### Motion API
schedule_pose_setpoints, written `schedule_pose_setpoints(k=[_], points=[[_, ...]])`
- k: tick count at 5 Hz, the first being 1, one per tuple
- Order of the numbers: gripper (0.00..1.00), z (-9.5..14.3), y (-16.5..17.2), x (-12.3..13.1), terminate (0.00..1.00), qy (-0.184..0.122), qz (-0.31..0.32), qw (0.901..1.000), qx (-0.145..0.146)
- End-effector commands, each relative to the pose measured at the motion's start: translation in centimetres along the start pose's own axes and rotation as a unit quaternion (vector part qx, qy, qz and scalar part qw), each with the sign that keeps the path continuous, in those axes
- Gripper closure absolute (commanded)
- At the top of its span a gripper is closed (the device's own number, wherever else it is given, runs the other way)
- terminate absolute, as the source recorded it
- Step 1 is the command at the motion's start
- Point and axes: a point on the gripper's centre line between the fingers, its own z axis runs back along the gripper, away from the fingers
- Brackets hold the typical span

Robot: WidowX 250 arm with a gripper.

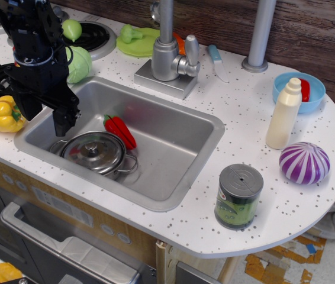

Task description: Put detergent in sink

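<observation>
The detergent is a cream-white bottle standing upright on the white speckled counter, right of the sink. The sink is a steel basin holding a lidded steel pot and a red pepper. My gripper is black and hangs over the sink's left edge, far left of the detergent. Its two fingers point down and stand apart, with nothing between them.
A yellow pepper lies left of the sink. A green cabbage sits behind my gripper. A grey faucet stands behind the sink. A blue bowl, a purple striped ball and a grey-lidded green can surround the detergent.
</observation>
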Motion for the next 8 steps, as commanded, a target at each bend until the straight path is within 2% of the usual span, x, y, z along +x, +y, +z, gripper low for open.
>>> schedule_pose_setpoints(k=[1, 2, 3, 4, 6, 7, 8], points=[[0.0, 0.0, 0.0, 0.0, 0.0, 0.0, 0.0, 1.0, 0.0], [0.0, 3.5, -1.5, 2.3, 0.0, 0.029, 0.029, 0.9988, -0.029], [0.0, 8.7, -4.0, 4.8, 0.0, 0.045, 0.052, 0.9969, -0.038], [0.0, 12.0, -7.8, 7.6, 0.0, 0.024, 0.076, 0.9957, -0.047], [0.0, 15.3, -16.5, 12.2, 0.0, -0.015, 0.086, 0.9947, -0.054], [0.0, 16.2, -19.7, 14.2, 0.0, -0.018, 0.072, 0.9953, -0.063], [0.0, 15.6, -22.6, 15.7, 0.0, -0.026, 0.06, 0.9959, -0.063]])
